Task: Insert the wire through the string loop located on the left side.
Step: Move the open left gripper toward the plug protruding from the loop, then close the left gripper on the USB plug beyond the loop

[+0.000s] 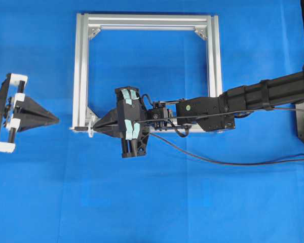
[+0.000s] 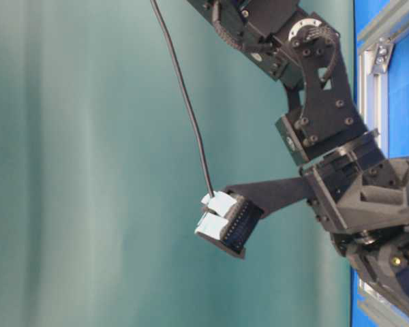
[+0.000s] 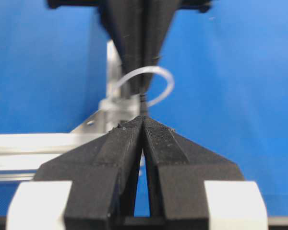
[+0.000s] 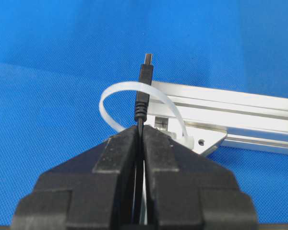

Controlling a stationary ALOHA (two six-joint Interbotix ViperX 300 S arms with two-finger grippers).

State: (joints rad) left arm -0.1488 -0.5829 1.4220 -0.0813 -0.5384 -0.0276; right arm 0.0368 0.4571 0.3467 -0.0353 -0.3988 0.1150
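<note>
Nearest the lens: my right gripper (image 4: 140, 136), its two black fingers (image 4: 117, 153) filling the bottom of the right wrist view, pressed together on the wire (image 4: 144, 93) just behind its plug.
Right claw: clamped on the wire; the plug sticks out past my fingertips, pointing away from me.
Left claw: my left gripper (image 1: 54, 119) hangs at the left edge of the overhead view, well apart from the frame (image 1: 81, 71), fingers together and holding nothing; its own camera looks straight along them at the loop.
String loop: the whitish string loop (image 4: 113, 96) stands up from the frame's lower left corner, just beside a bracket.
Wire's place: from the right wrist view the plug's neck crosses the loop's band and the tip shows above it; in the overhead view a dark tip (image 1: 81, 129) pokes out to the left of the loop (image 1: 91, 129).
Wire's tail: the rest runs back along my right arm and off to the right over the blue table (image 1: 152, 202).
Done, as I judge it: the plug looks to be through the loop, or at least entering it; I cannot be certain from these angles.
Left to do: probably draw more wire through, perhaps by my left claw taking the tip on the far side, then let go.
</note>
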